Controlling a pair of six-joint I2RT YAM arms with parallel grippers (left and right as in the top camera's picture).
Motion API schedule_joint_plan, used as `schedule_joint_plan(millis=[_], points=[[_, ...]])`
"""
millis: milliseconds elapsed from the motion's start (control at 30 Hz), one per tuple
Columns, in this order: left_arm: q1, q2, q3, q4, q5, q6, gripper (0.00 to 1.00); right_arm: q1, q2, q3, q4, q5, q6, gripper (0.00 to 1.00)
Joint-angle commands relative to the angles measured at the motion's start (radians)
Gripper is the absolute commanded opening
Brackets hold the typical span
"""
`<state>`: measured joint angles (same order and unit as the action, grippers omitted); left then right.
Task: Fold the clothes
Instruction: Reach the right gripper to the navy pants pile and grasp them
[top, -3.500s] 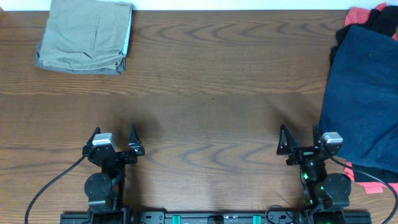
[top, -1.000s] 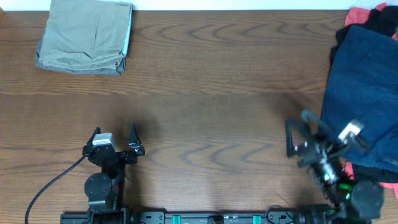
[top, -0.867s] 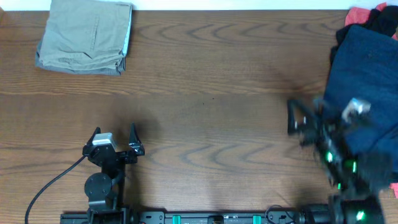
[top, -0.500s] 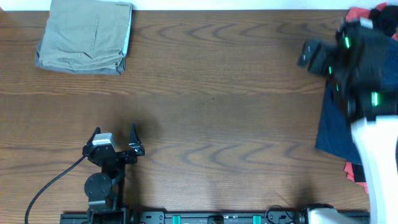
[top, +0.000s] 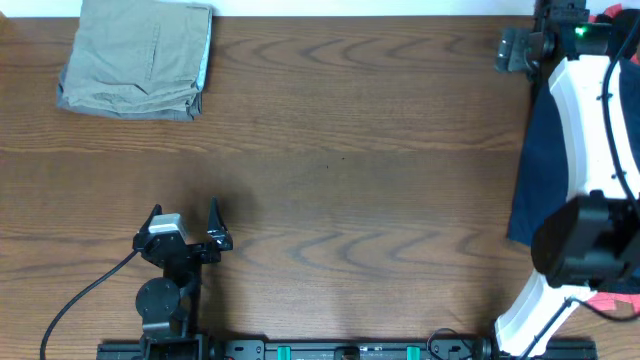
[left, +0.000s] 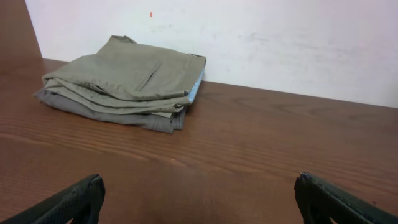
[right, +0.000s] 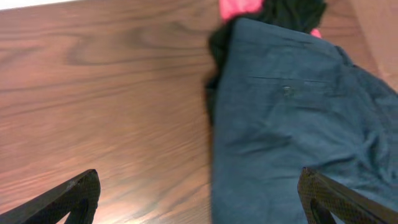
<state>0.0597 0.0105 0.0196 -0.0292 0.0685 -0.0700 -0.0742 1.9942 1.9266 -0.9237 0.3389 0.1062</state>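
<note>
Though dark, wood-grain table (top: 340, 130), white wall (left: 280, 37).

navy garment (top: 528, 180) largely hidden under right arm (top: 590, 110), cropped by edge

The wood-grain table (top: 340, 130) carries folded khaki trousers (top: 135, 55) at its far left corner. A navy garment (right: 292, 137) lies along the right edge (a black garment (right: 292, 12) and red cloth (right: 239, 6) show at its far end).

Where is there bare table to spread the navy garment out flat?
The middle of the table is bare, bordered by the khaki trousers far left, the left gripper in front and the navy garment at right. Crowded there: the right arm reaches over it.
</note>
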Motion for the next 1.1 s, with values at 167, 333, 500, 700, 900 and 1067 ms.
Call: schedule_joint_plan(millis=[167, 333, 500, 700, 900, 1067], points=[[-0.004, -0.006, -0.016, -0.035, 0.014, 0.014, 0.98, -0.117, 0.184, 0.040, 0.024, 0.125, -0.105, 0.92], [-0.004, -0.006, -0.016, -0.035, 0.014, 0.014, 0.98, -0.136, 0.255, 0.040, 0.083, 0.133, -0.160, 0.84], [-0.004, -0.006, -0.016, -0.035, 0.014, 0.014, 0.98, -0.134, 0.314, 0.040, 0.118, 0.104, -0.161, 0.83], [-0.004, -0.006, -0.016, -0.035, 0.014, 0.014, 0.98, -0.131, 0.387, 0.040, 0.116, 0.098, -0.160, 0.84], [-0.004, -0.006, -0.016, -0.035, 0.014, 0.014, 0.98, -0.131, 0.425, 0.040, 0.113, 0.098, -0.153, 0.60], [-0.004, -0.006, -0.016, -0.035, 0.014, 0.014, 0.98, -0.131, 0.425, 0.040, 0.127, 0.099, -0.144, 0.44]])
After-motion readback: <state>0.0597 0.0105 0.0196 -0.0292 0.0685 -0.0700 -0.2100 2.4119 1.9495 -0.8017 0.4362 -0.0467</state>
